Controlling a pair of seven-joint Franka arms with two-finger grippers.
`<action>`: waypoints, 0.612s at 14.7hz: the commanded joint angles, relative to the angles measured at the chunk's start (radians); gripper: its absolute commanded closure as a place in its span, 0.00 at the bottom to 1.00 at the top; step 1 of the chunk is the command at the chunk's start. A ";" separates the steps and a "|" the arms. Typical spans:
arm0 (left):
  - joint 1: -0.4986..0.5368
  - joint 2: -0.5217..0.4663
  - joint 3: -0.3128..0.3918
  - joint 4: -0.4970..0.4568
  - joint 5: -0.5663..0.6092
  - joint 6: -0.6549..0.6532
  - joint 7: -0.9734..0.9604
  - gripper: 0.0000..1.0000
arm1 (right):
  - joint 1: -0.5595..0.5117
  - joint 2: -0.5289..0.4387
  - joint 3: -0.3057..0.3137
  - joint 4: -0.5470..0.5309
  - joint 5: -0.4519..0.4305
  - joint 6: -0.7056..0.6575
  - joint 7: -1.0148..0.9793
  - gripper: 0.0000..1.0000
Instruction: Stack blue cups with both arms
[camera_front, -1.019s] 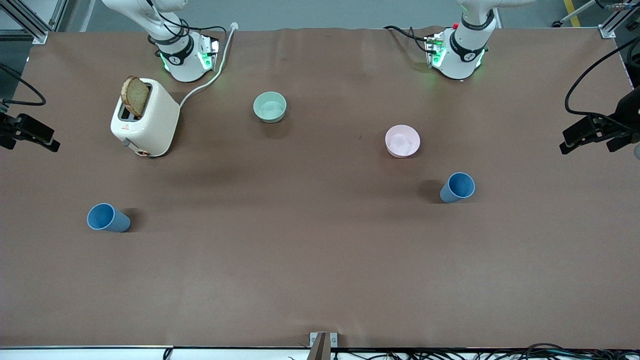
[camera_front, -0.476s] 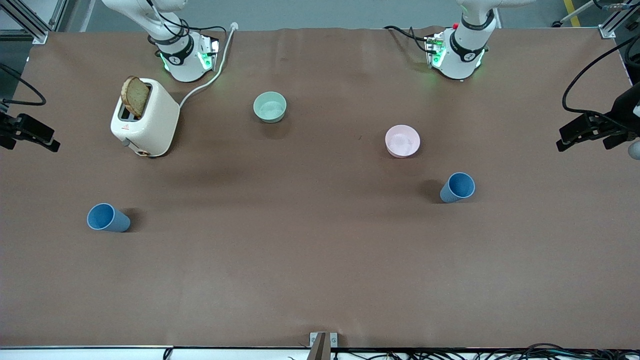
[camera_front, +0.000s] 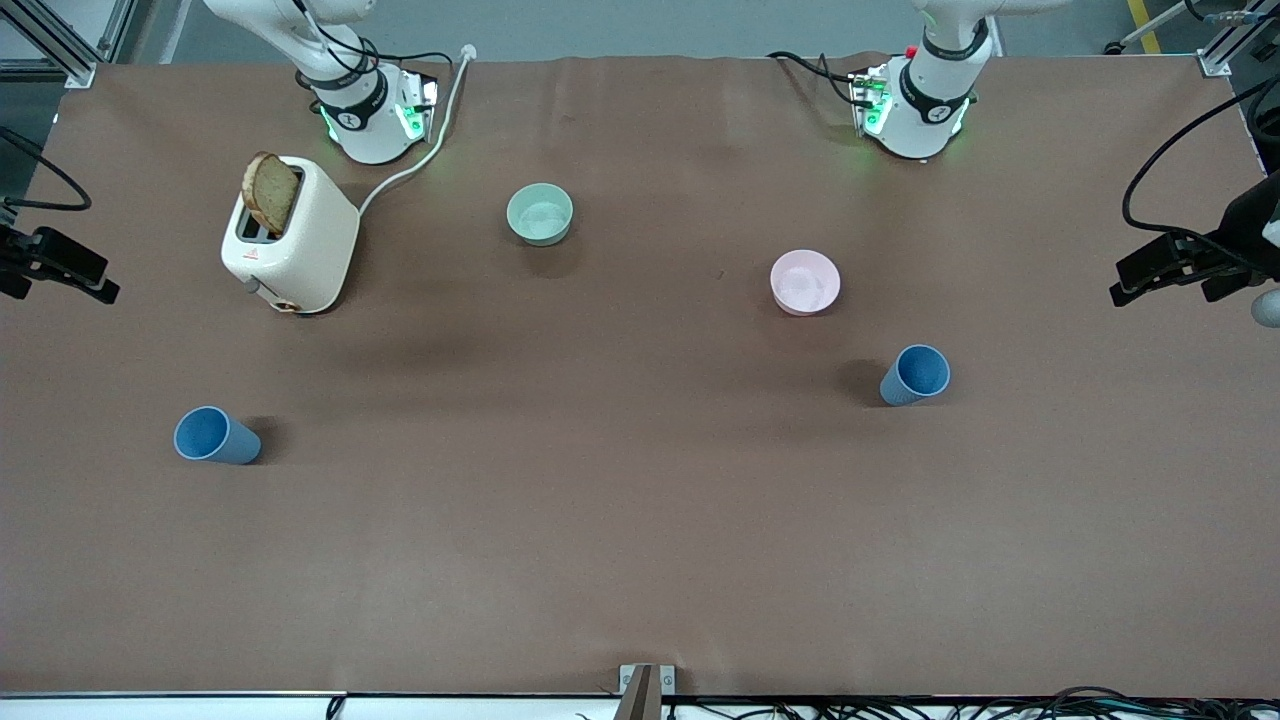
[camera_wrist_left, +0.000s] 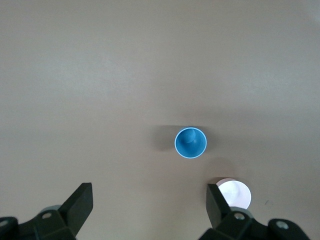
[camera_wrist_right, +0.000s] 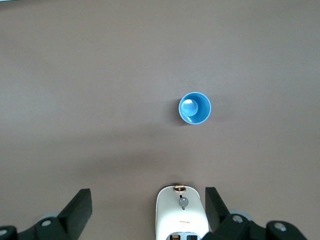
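Observation:
Two blue cups stand upright on the brown table. One cup (camera_front: 915, 374) is toward the left arm's end, nearer the front camera than the pink bowl (camera_front: 805, 282). The other cup (camera_front: 215, 436) is toward the right arm's end, nearer the camera than the toaster (camera_front: 295, 240). My left gripper (camera_front: 1165, 268) hangs high at its end of the table, open and empty (camera_wrist_left: 149, 195), with its cup (camera_wrist_left: 190, 143) far below. My right gripper (camera_front: 60, 272) hangs high at the other end, open and empty (camera_wrist_right: 147, 197), with its cup (camera_wrist_right: 195, 108) far below.
A white toaster with a slice of toast (camera_front: 270, 192) stands near the right arm's base, its cord running to the table's edge. A mint-green bowl (camera_front: 540, 214) sits between the two bases. The pink bowl (camera_wrist_left: 235, 192) and the toaster (camera_wrist_right: 182, 215) show by the fingers.
My left gripper has shifted slightly inward over the table at its end. The right gripper, cups and bowls have not moved.

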 joint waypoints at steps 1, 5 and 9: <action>0.000 0.012 -0.006 -0.006 -0.016 -0.013 0.016 0.00 | 0.008 0.001 -0.006 0.012 0.004 -0.007 0.007 0.00; -0.010 0.031 -0.007 -0.119 -0.015 0.042 0.010 0.00 | 0.005 0.001 -0.006 0.010 0.002 -0.008 0.000 0.00; -0.021 0.037 -0.009 -0.246 -0.015 0.177 0.010 0.00 | -0.001 0.003 -0.006 0.010 -0.004 -0.008 -0.004 0.00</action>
